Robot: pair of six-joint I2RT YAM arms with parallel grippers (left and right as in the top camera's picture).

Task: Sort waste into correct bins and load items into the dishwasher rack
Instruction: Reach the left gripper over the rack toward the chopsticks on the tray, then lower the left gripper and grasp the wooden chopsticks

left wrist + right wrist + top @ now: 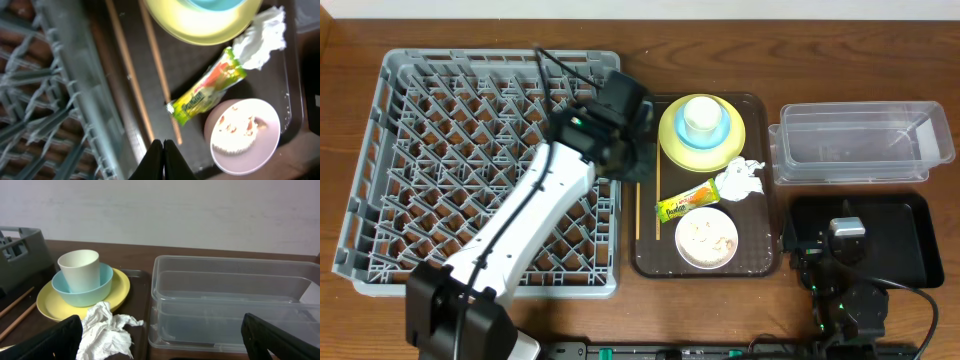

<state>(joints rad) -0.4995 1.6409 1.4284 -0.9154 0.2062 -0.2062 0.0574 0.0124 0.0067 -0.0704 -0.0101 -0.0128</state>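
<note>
Dishwasher rack point(420, 150) occupies the left side of the bench point(640, 35). All items and waste lie on the brown serving tray point(760, 225) just beside it. The yellow plate point(672, 140) carries the blue bowl point(719, 136), with the cup point(700, 115) upright inside. The tissue point(742, 180) sits just beside the plate. The wrapper point(688, 201) lies between the tissue and the chopsticks point(658, 210). The white bowl point(732, 245) contains rice scraps point(702, 235). The clear tub point(855, 140) and black tray point(905, 245) stand to the right. The left end effector point(163, 150) hovers near the chopsticks at the serving tray's left edge, jaws closed, gripping nothing. The right end effector point(161, 330) is above the black tray, jaws fully apart.
</note>
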